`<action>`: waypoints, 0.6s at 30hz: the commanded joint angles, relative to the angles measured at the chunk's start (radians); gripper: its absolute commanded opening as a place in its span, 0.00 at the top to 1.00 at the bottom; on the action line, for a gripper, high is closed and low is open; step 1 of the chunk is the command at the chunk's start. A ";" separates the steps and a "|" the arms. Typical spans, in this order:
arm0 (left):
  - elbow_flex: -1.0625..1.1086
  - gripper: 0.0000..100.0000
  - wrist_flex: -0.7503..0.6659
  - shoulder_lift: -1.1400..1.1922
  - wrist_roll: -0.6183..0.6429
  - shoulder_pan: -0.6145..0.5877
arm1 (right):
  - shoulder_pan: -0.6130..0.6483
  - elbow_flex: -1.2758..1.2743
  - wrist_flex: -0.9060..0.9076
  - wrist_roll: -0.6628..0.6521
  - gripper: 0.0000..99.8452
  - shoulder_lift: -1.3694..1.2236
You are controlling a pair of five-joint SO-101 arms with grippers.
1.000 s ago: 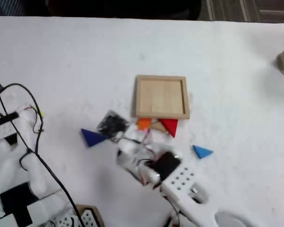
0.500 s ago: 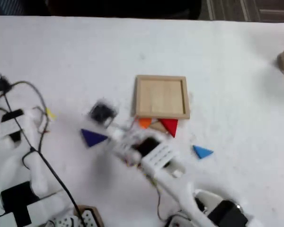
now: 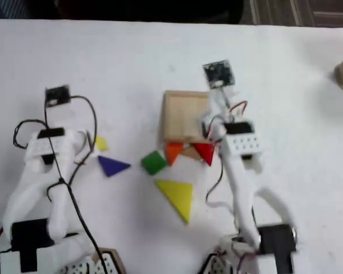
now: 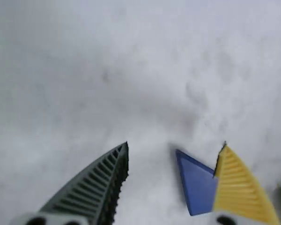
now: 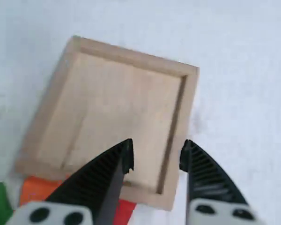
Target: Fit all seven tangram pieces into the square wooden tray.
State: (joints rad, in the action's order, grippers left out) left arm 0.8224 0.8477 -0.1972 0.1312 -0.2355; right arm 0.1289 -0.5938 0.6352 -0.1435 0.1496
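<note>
Right wrist view: right gripper (image 5: 157, 146) hovers over the tray (image 5: 131, 55), jaws slightly parted; left gripper (image 4: 174, 147), jaws wide, sits near the blue triangle (image 4: 194, 185).

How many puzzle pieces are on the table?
6: dark blue triangle on the left; green square and big yellow triangle in the middle; orange piece, tan piece and red triangle along the tray's near edge. An arm may hide more.

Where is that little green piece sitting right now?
In the high view the green piece lies on the white table, outside the wooden tray, between the blue triangle and the orange piece, beside the large yellow triangle.
</note>
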 commanded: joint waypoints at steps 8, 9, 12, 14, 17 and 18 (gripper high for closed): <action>0.103 0.68 -0.083 -0.156 -0.018 0.010 | -0.059 0.486 0.137 0.012 0.83 -0.504; 0.118 0.68 -0.097 -0.174 -0.018 0.008 | -0.053 0.522 0.173 0.012 0.83 -0.532; 0.147 0.68 -0.109 -0.214 -0.018 0.008 | -0.048 0.595 0.245 0.012 0.83 -0.599; 0.150 0.68 -0.106 -0.223 -0.018 0.008 | -0.047 0.618 0.275 0.012 0.83 -0.619; 0.150 0.68 -0.106 -0.223 -0.018 0.008 | -0.035 0.624 0.298 0.012 0.93 -0.621; 0.150 0.68 -0.106 -0.223 -0.018 0.007 | -0.027 0.626 0.303 0.012 0.98 -0.621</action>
State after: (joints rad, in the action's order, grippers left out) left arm 0.9774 0.7679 -0.3782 0.1235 -0.2355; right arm 0.0736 0.0000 0.9053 -0.1389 -0.4749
